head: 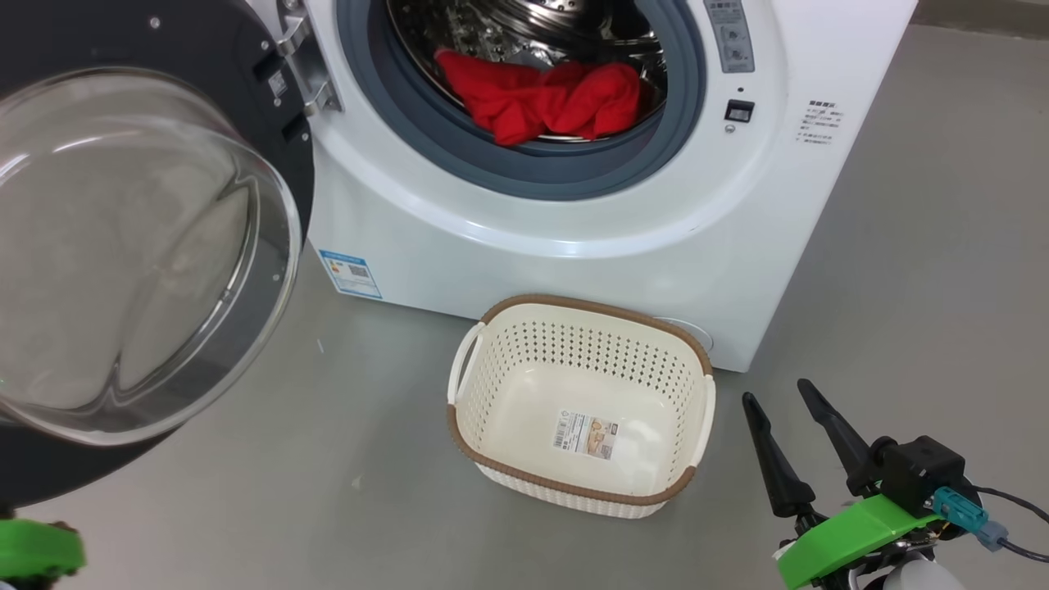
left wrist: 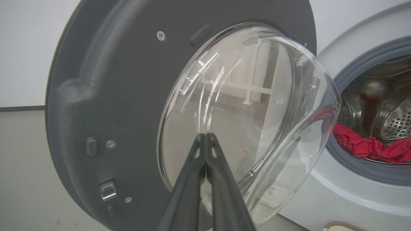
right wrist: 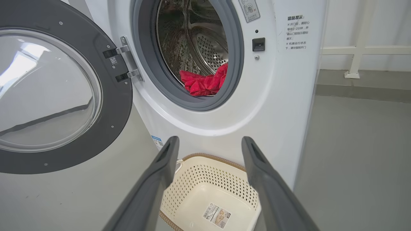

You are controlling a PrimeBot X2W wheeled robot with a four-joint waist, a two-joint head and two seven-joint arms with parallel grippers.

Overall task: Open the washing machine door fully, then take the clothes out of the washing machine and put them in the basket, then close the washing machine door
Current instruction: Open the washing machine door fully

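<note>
Grey smooth floor (head: 328, 492) carries the white washing machine (head: 574, 246), which stands at the far side. Its washing machine door (head: 205, 49) hangs open to the left on its hinge (head: 303, 65), with the dark inner face and bulging glass bowl (head: 131, 262) turned to the near side. Noted inside: the clothes (head: 541, 98), a red bundle at the front of the steel drum (head: 533, 24), just behind the lower lip of the grey gasket (head: 524, 176). On the floor just in front of the machine's base, right of the door, sits the basket (head: 590, 305), a paper label (head: 584, 434) on its bare bottom. Fingers of the left gripper (left wrist: 205, 136) are pressed together on nothing, tips before the glass bowl; contact cannot be determined. Fingers of the right gripper (head: 776, 392) are spread wide and empty, near right, beside the basket but apart from it
</note>
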